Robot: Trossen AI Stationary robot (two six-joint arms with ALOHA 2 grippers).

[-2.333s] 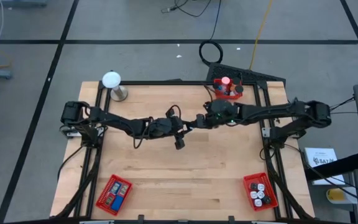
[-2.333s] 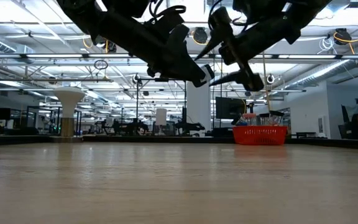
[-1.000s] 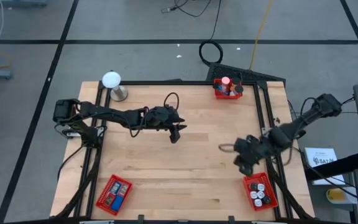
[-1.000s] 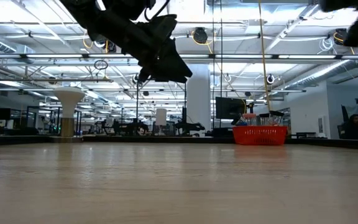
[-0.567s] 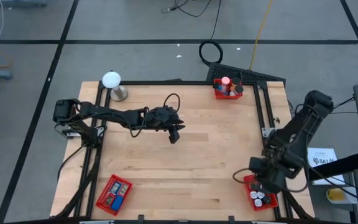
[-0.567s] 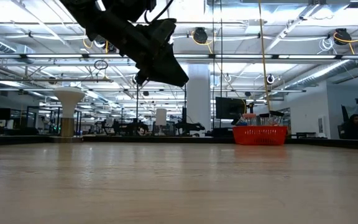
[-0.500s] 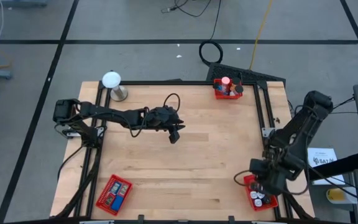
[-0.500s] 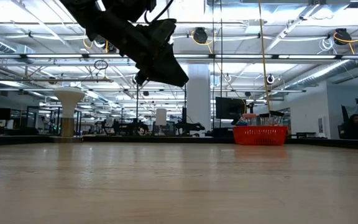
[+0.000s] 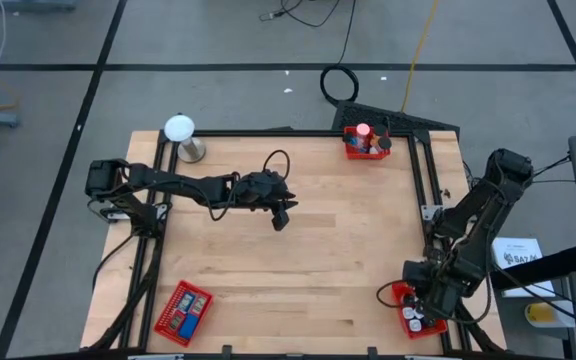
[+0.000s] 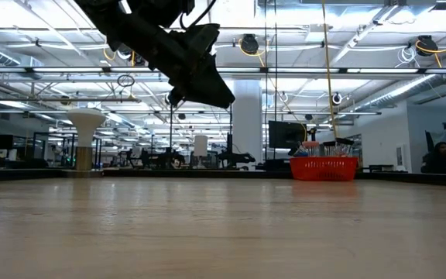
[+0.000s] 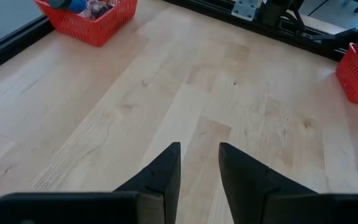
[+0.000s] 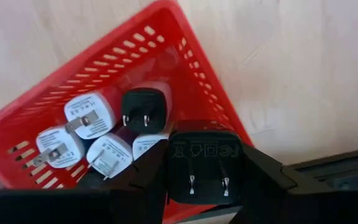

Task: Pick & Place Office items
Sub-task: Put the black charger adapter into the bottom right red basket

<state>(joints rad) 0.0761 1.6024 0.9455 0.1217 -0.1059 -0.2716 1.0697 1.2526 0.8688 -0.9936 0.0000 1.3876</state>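
My right gripper [image 12: 196,167] hangs over the red mesh basket [image 9: 415,310] at the table's near right corner, shut on a black two-prong charger plug [image 12: 196,158]. Inside that basket [image 12: 104,74] lie several white chargers [image 12: 89,112] and another black one [image 12: 143,109]. My left gripper [image 9: 281,218] hovers high over the table's middle, its fingers slightly open [image 11: 199,168] and empty; it also shows in the low view [image 10: 207,81]. More small items fill the far basket [image 9: 366,143] and the near left basket [image 9: 183,311]. My right gripper pinches the black charger plug by its two opposite side walls [image 12: 174,168] between both fingers [image 12: 260,171]. The fingers come from above, pointing down. The prong face is turned up toward the wrist camera. The plug hangs over the basket's inside, above the chargers lying there.
A white ball on a metal stand [image 9: 180,130] sits at the far left corner. The far basket [image 10: 324,167] stands at the far edge. A black frame rail [image 9: 428,215] runs along the right side. Bare wood [image 9: 298,270] spreads between the baskets.
My right arm has swung from the table's right-middle toward the near edge and come down over the near right basket, now shut on the black plug. In the last half second it only sank a little further.
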